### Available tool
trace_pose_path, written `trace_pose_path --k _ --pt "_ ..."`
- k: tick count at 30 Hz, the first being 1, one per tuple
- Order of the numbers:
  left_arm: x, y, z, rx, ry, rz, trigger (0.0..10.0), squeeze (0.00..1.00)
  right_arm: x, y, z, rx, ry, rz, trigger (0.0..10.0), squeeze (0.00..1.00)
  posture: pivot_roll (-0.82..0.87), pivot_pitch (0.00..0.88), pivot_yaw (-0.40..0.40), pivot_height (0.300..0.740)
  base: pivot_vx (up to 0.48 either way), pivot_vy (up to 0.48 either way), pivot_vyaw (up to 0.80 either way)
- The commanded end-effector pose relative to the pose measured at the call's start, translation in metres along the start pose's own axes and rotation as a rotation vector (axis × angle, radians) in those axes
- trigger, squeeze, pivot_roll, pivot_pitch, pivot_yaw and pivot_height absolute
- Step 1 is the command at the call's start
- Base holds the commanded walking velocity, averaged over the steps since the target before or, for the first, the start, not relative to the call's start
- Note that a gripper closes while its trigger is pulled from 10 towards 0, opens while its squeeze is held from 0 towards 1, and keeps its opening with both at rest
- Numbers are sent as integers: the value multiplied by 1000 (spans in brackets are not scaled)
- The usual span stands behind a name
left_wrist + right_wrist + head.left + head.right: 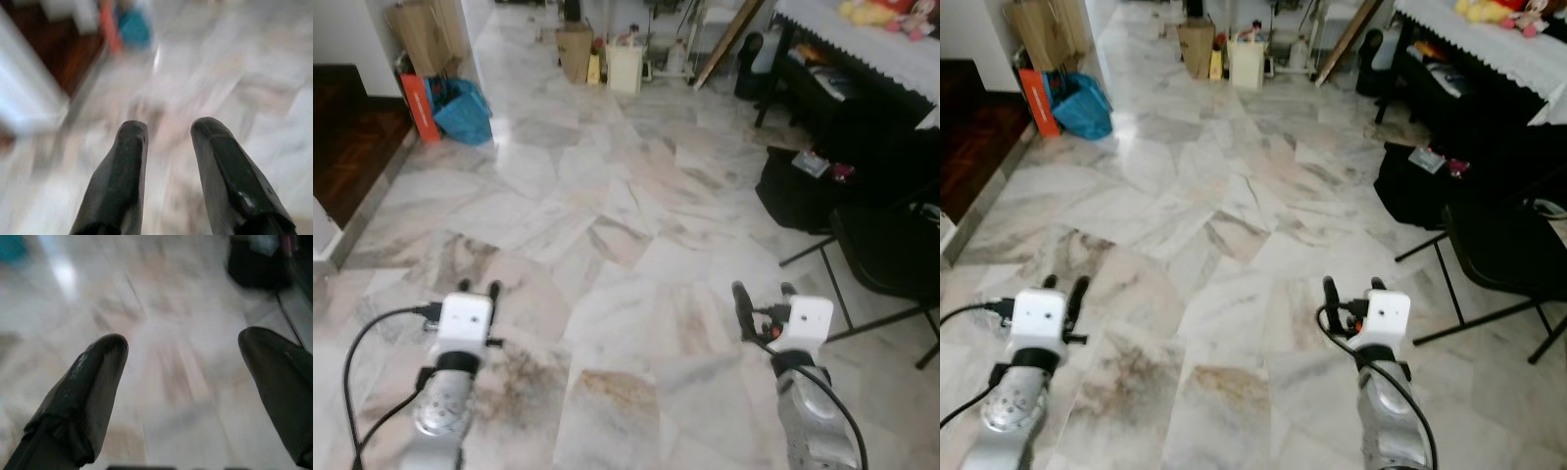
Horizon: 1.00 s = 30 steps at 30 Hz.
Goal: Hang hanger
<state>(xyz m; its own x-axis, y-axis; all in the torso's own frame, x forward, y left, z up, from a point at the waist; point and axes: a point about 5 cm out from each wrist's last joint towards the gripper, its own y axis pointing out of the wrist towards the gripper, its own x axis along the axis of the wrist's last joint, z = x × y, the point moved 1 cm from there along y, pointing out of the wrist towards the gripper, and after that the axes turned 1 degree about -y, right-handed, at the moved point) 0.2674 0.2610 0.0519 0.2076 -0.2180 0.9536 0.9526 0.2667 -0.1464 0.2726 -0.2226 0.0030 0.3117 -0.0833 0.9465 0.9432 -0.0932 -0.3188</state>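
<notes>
My left gripper (480,289) is held well above the marble floor at the lower left. Its two black fingers stand a little apart with nothing between them, and the left wrist view shows the same gap in the left gripper (168,129) over blurred floor. My right gripper (764,291) is at the lower right, level with the left one. Its fingers are spread wide and hold nothing, as the right wrist view of the right gripper (185,338) confirms.
A black folding chair (891,255) and a black bag (798,186) stand at the right, below a table with a white cloth (862,39). A blue bag (465,108) and an orange bag (419,106) lie at the far left by a dark wooden step (352,137). Bags and other things line the far wall.
</notes>
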Motion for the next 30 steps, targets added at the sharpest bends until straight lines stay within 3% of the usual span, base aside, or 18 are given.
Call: trace_pose_path --k 1,6,8,20,28,30 --pt "-24 -2 -3 -4 -42 112 10000 0 -15 -1 -2 -15 22 80 10000 0 102 0 -113 740 0 0 0" --pt "-92 -25 -17 -102 4 453 10000 0 -70 -21 3 -23 5 352 10000 0 115 0 -76 740 0 0 0" --pt "-103 -32 -22 -127 4 502 10000 0 -86 -31 7 -36 31 416 10000 0 110 0 -57 740 0 0 0" --pt "-119 -38 -24 -166 22 625 10000 0 -129 -63 32 -5 44 597 10000 0 74 0 21 740 0 0 0" --pt "-119 -37 -33 -179 -5 647 10000 0 -127 -62 28 17 16 592 10000 0 13 0 4 740 0 0 0" --pt "-127 -46 -38 -168 -42 706 10000 0 -126 -62 18 -6 21 596 10000 0 5 0 -12 740 0 0 0"
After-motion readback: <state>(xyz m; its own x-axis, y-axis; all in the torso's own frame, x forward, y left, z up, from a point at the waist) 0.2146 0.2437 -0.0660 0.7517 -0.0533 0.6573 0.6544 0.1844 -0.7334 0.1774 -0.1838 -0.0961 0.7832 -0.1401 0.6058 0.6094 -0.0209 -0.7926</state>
